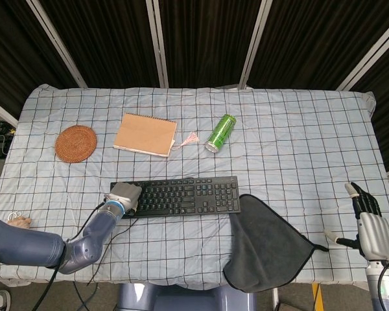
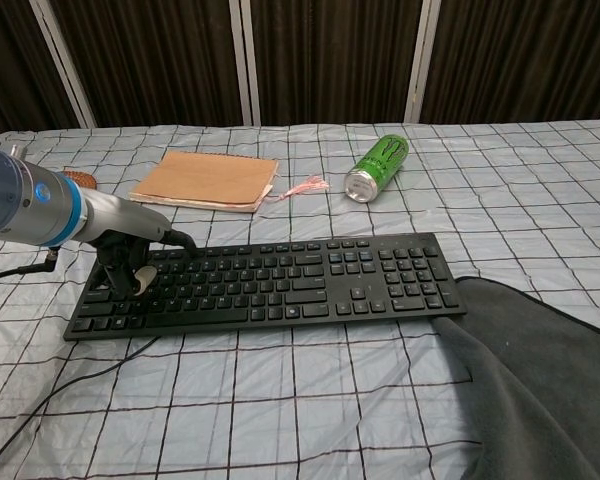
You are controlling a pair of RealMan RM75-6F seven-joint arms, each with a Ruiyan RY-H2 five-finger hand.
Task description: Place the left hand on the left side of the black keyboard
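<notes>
The black keyboard [image 1: 181, 195] [image 2: 270, 282] lies across the middle of the checked tablecloth. My left hand [image 1: 124, 194] [image 2: 127, 258] rests on its left end, fingers curled down onto the keys, holding nothing. The grey forearm runs back to the lower left. My right hand [image 1: 369, 223] hangs at the far right over the tablecloth, fingers straight and apart, empty; the chest view does not show it.
A green can [image 1: 220, 133] [image 2: 377, 167] lies on its side behind the keyboard. A brown notebook [image 1: 145, 135] [image 2: 208, 180] and a woven coaster [image 1: 76, 143] sit at the back left. A dark grey cloth [image 1: 266, 243] [image 2: 530, 370] covers the front right.
</notes>
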